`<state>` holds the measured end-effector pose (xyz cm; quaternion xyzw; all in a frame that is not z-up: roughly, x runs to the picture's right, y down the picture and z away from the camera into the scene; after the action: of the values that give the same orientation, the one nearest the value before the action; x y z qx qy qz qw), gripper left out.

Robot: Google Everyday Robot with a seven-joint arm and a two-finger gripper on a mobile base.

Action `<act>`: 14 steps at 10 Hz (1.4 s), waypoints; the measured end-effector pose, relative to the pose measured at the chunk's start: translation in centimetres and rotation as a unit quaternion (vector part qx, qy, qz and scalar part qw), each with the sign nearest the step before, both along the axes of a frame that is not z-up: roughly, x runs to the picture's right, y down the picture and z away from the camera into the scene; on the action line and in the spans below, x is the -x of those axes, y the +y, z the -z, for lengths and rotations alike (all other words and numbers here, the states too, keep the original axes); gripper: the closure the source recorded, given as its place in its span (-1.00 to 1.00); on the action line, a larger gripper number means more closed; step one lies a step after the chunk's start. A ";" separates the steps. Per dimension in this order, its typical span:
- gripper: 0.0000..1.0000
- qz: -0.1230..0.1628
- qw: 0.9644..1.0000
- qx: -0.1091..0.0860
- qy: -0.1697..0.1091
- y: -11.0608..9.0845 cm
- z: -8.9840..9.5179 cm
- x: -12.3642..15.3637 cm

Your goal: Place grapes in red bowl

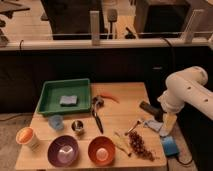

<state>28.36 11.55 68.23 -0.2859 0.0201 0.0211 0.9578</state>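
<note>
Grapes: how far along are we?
Done: nothing yet. The grapes lie on the table beside the red bowl, which looks empty. In hand: nothing; the hand is open, beyond the grapes near the table's right edge. Left: grasp, carry, drop in the bowl.

A wooden surface (131,91) holds many things. A green tray (51,103) sits at the back left, with a gray-blue sponge (69,100) inside it. A purple bowl (63,150) is at the front, and an orange cup (27,137) stands to its left. A small shiny metal cup (78,126) sits behind the bowl. A long black tool (96,118) lies in the middle. A blue block (170,145) sits at the right edge.
</note>
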 end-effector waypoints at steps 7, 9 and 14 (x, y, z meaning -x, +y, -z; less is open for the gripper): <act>-0.60 0.021 1.000 0.001 -0.006 1.7 0.1 0.6; -0.60 0.039 0.999 0.001 -0.012 3.5 0.4 0.9; -0.60 0.058 0.998 0.001 -0.028 5.8 -0.3 2.1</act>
<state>26.23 17.33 68.51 -0.2855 0.0098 -0.0429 0.9574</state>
